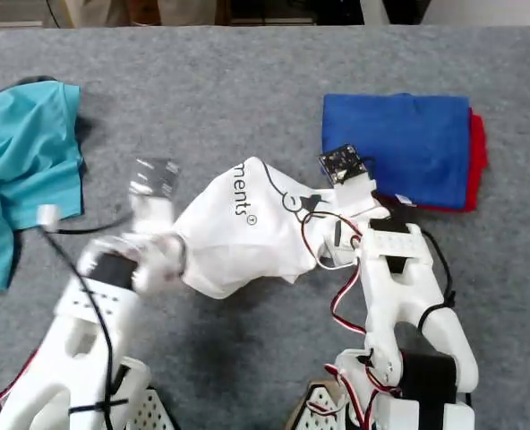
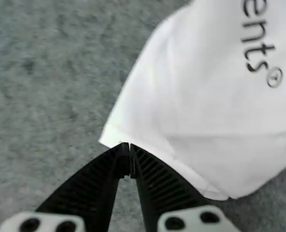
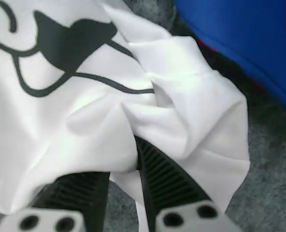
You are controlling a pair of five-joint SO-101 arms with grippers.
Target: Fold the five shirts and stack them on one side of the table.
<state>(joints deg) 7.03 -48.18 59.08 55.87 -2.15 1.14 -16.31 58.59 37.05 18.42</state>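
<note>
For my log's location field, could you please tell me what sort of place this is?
Probably a robotics lab bench: two white arms with exposed wiring stand at a grey felt-like table, with a white shirt between them and a folded blue shirt stacked on a red shirt.

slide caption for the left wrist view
left pincer shut just above the white shirt's edge over the grey table

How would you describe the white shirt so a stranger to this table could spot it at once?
On the grey table, look in the middle. The white shirt is bunched there, pinched by the right gripper. It alone is white, with black print; the teal shirt lies left, the blue shirt and red shirt right.
</note>
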